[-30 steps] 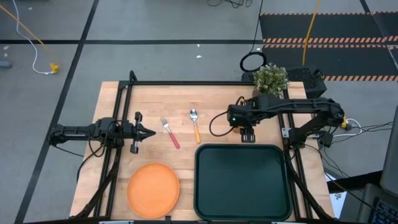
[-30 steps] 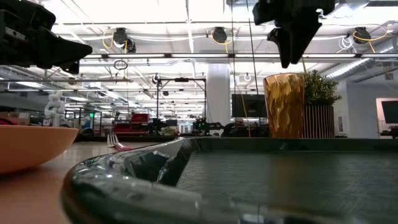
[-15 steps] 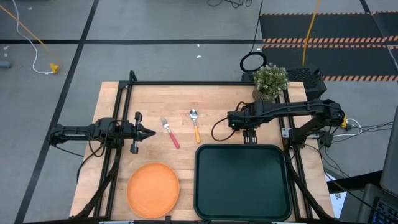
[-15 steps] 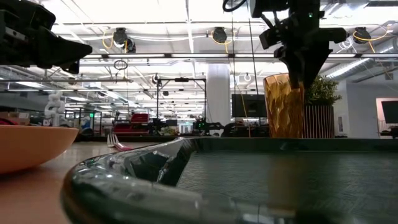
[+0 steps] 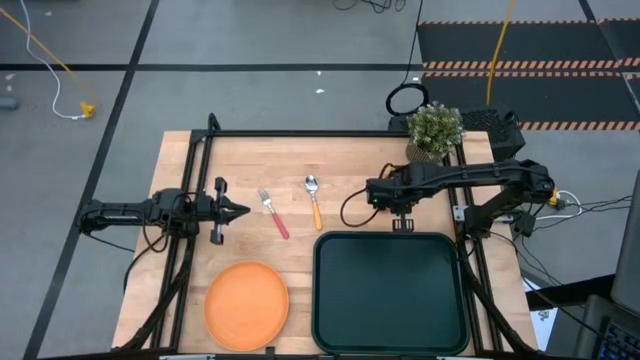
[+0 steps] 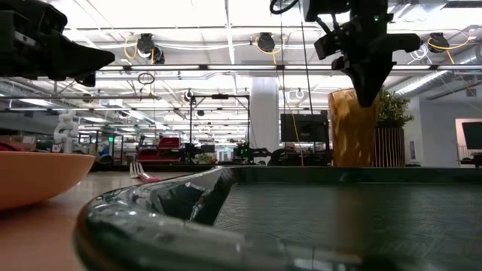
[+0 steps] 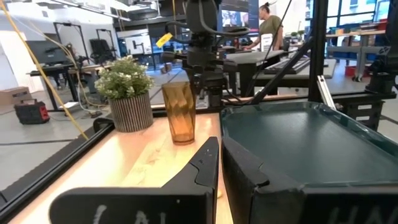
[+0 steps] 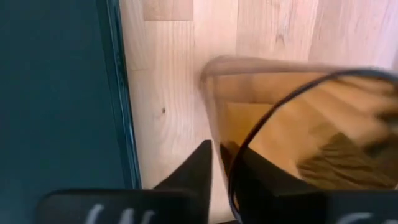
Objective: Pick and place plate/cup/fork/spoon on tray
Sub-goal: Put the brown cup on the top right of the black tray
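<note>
Nearest the front edge, orange plate (image 5: 246, 304) on bare wood beside the empty tray (image 5: 391, 292), the plate a little short of the fork, the tray's far rim close to the spoon's handle end. Farther back, fork (image 5: 272, 214) and spoon (image 5: 314, 200) side by side, left gripper (image 5: 243, 211) hovering near the fork with fingers pressed together on nothing. Just behind the tray's far rim, cup (image 7: 179, 112) upright, right gripper (image 6: 368, 93) pinching its rim, potted plant (image 5: 435, 128) beyond.

A potted plant (image 5: 435, 129) is standing at the wooden table's (image 5: 300, 165) far right corner; a yellow cable (image 5: 45, 55) is lying across the grey floor.
</note>
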You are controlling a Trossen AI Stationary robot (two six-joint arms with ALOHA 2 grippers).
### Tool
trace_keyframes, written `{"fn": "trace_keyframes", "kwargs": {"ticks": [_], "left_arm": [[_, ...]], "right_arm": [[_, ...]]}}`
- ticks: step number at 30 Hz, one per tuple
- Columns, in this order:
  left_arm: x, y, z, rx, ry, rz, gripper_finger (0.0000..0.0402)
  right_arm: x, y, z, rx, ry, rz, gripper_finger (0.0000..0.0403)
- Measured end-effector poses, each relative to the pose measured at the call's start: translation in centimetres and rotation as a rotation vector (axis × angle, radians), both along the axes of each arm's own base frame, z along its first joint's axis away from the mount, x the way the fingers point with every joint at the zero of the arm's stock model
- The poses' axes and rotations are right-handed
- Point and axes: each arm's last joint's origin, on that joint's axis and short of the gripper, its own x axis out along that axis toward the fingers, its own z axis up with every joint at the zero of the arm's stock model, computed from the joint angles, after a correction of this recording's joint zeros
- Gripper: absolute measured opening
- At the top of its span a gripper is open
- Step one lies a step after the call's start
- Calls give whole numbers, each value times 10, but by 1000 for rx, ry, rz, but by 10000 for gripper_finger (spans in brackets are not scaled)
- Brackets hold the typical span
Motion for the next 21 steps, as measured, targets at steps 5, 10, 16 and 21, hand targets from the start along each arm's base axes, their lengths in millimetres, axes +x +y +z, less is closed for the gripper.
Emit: {"fn": "trace_keyframes", "kwargs": {"ticks": [5,10,16,21], "left_arm": [[0,0,0,0,0,0,24],[0,0,0,0,3,0,24],[0,0,0,-1,2,2,24],[0,0,0,-1,2,2,24]], "right_arm": [[-6,1,8,27,-5,-41,6],[-13,10,27,114,-76,-147,5],[-23,36,55,142,-100,-225,3],[-28,61,73,189,-134,-303,2]]}}
